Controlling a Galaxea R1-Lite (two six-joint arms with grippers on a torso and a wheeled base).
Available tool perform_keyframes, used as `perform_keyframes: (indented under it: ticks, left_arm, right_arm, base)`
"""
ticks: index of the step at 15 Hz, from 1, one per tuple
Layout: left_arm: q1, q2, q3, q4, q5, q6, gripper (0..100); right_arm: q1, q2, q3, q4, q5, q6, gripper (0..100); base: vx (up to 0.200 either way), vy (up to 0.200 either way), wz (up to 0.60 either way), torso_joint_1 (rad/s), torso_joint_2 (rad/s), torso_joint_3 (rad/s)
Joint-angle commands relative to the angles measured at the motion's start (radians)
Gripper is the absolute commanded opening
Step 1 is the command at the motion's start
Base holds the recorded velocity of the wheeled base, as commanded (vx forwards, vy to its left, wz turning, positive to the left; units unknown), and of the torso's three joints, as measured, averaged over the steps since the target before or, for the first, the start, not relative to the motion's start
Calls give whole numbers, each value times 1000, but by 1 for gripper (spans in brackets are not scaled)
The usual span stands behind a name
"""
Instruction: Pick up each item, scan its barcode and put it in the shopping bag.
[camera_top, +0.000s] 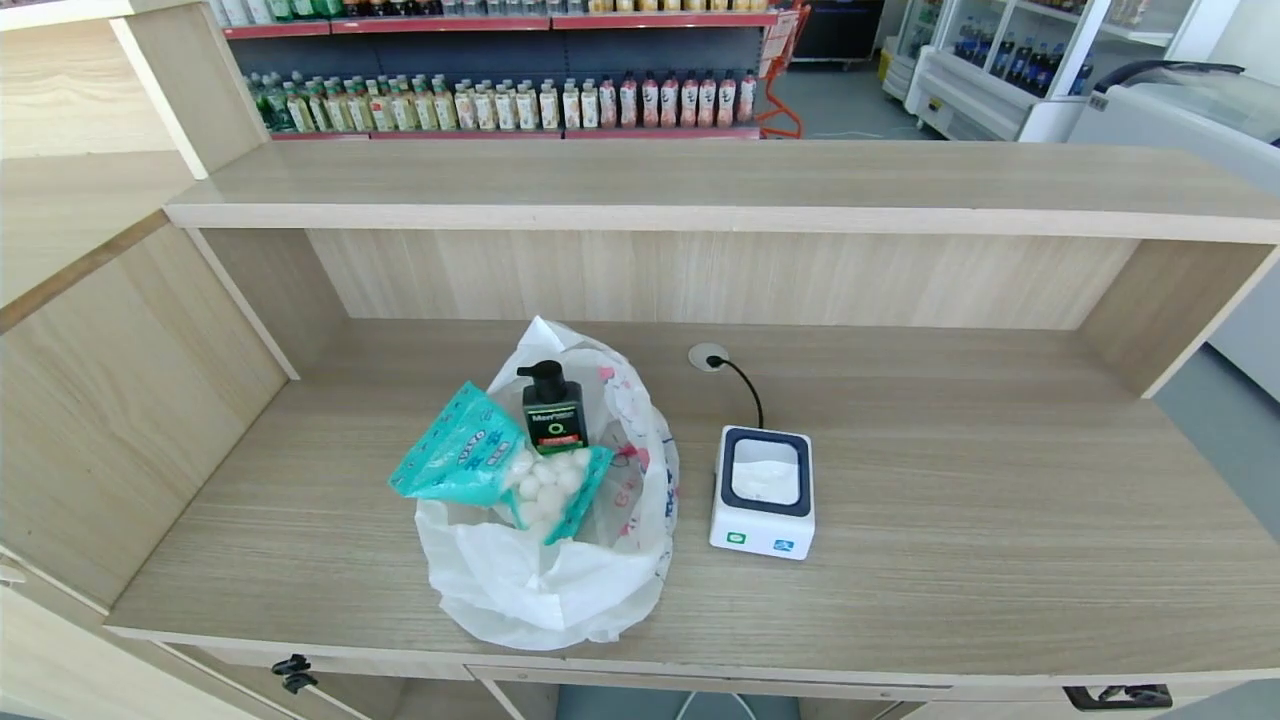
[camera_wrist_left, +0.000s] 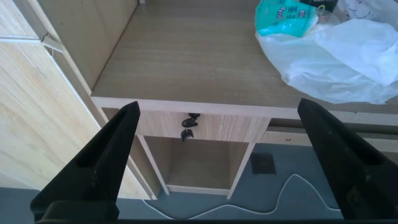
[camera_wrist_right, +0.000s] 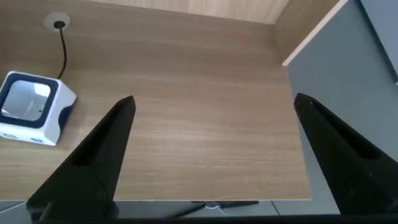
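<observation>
Ahead of the open left claw (camera_wrist_left: 217, 106), the cotton-ball pack (camera_wrist_left: 283, 18) is lodged in the shopping bag (camera_wrist_left: 348, 62); judged soft and light, it is best pinched edgewise. The right claw (camera_wrist_right: 212, 98) is open.

Bare table (camera_top: 1000, 500) spreads at 3 o'clock of the scanner (camera_top: 763, 490). Bag (camera_top: 540, 585) blocks 9 o'clock; cable (camera_top: 752, 392) runs at 12; shelf (camera_top: 700, 185) tops the rear wall.

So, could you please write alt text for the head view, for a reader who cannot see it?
A white plastic shopping bag sits on a wooden counter, holding a teal packet and a dark pump bottle. A white scanner stands beside it, with a black cable behind.
</observation>
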Motion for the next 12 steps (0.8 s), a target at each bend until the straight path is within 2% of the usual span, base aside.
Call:
perform_keyframes:
  ticks: [1,2,4,7,8,10,12]
  left_arm:
    - [0,2,0,0,0,0,100]
    - [0,2,0,0,0,0,100]
    - [0,2,0,0,0,0,100]
    - [0,0,0,0,0,0,100]
    - [0,2,0,0,0,0,100]
    - [0,2,0,0,0,0,100]
    - [0,2,0,0,0,0,100]
  right_arm:
    - [-38,-330,422,-161,-5,30,100]
    - [-51,-428,546,-218,-2,31,100]
    - [-83,-569,707,-236,-1,44,100]
    - [-120,-695,826,-244,1,68,100]
    - [-124,-733,892,-284,1,71,100]
    - [-124,-813,904,-241,13,99,100]
    - [-124,-838,904,-211,79,157,100]
  base:
    - [0,0,0,0,0,0]
    - [0,0,0,0,0,0]
    - [0,0,0,0,0,0]
    - [0,0,0,0,0,0]
    - [0,0,0,0,0,0]
    - [0,0,0,0,0,0]
    - [0,0,0,0,0,0]
